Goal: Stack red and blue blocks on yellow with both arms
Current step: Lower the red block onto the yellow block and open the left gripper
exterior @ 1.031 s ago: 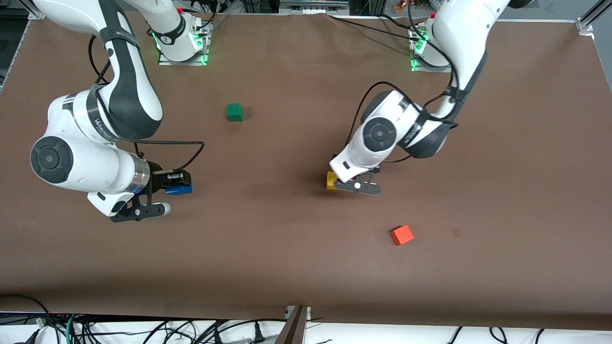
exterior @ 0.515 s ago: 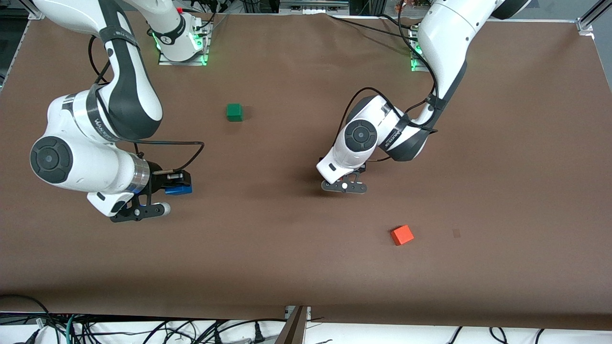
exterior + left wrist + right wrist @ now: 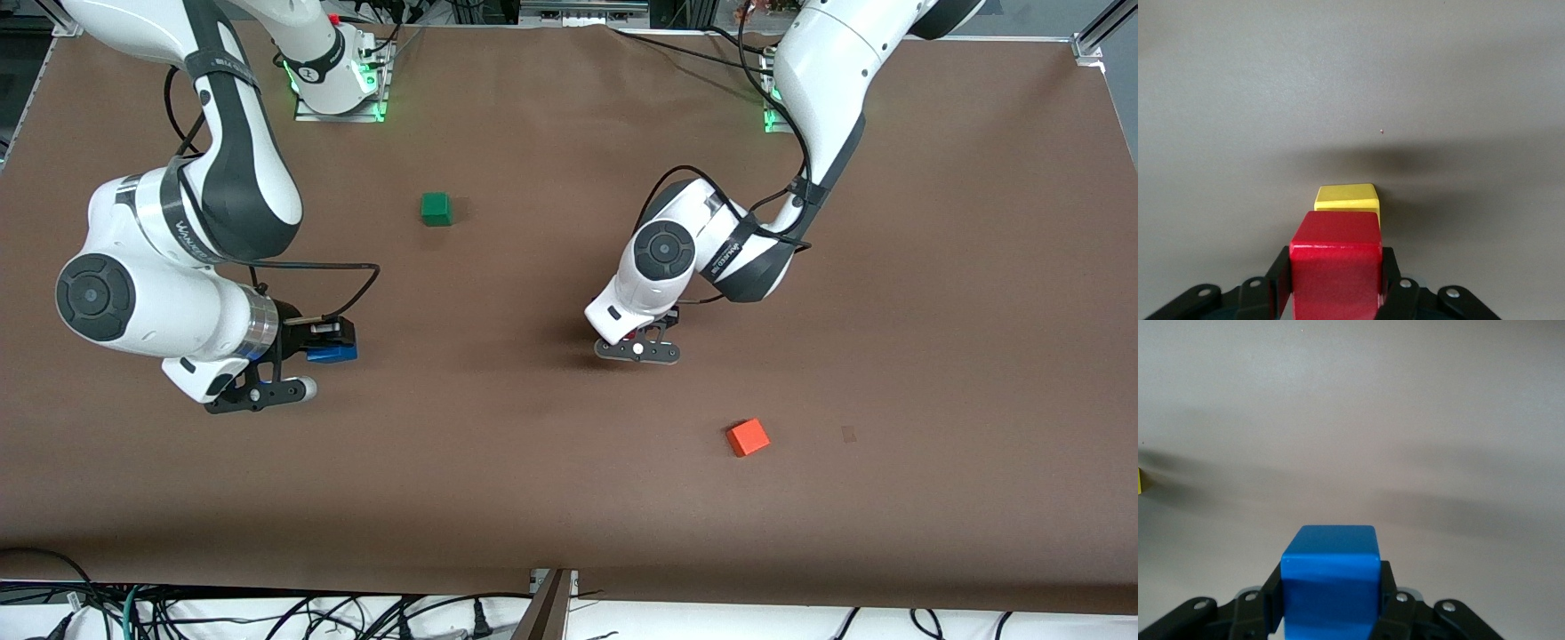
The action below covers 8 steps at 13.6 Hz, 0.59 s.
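Note:
My left gripper [image 3: 638, 338] is shut on the deep red block [image 3: 1335, 263] and holds it just above the yellow cube [image 3: 1346, 197]. The red block covers part of the yellow cube's top in the left wrist view, and I cannot tell if they touch. In the front view the left hand hides the yellow cube. My right gripper [image 3: 324, 342] is shut on the bright blue block [image 3: 332, 354] and holds it high over the table at the right arm's end. The blue block fills the jaws in the right wrist view [image 3: 1330, 583].
A green cube [image 3: 436, 209] sits between the two arms, farther from the front camera. An orange-red cube [image 3: 748, 437] lies nearer to the front camera than the left gripper. The brown table [image 3: 533, 480] spreads around them.
My left arm has moved toward the right arm's end with the red block, and its hand now covers the yellow cube in the front view. The right arm has not moved.

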{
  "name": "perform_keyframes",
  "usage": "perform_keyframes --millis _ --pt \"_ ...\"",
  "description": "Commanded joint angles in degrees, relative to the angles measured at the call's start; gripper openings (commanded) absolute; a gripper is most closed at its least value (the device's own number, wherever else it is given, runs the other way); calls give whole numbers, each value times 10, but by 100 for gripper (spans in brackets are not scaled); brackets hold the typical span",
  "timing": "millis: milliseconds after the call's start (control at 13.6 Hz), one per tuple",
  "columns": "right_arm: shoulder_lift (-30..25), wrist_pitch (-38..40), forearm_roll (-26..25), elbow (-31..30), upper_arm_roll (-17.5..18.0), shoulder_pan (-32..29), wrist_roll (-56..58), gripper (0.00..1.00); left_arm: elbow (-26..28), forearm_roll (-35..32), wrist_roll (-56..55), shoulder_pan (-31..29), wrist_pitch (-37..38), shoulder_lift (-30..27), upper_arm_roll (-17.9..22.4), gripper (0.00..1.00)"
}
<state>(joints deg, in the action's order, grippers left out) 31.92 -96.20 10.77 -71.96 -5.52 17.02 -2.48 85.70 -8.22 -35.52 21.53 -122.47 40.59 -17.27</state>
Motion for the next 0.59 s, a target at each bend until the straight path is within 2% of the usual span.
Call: perform_keyframes --millis 0,294,368,442,515 --pt "2 3 0 11 2 -1 -10 36 -19 -22 -17 15 6 14 6 0" --pt "2 4 0 11 2 1 -10 36 -19 -28 -24 15 6 17 6 0" --pt "1 4 0 11 2 1 -10 36 -19 -28 -25 15 6 17 6 3" --pt "1 4 0 11 2 1 -10 36 -20 -28 -25 15 6 16 6 15" --pt "1 3 0 11 2 1 -11 36 -22 -28 -24 13 6 15 7 77"
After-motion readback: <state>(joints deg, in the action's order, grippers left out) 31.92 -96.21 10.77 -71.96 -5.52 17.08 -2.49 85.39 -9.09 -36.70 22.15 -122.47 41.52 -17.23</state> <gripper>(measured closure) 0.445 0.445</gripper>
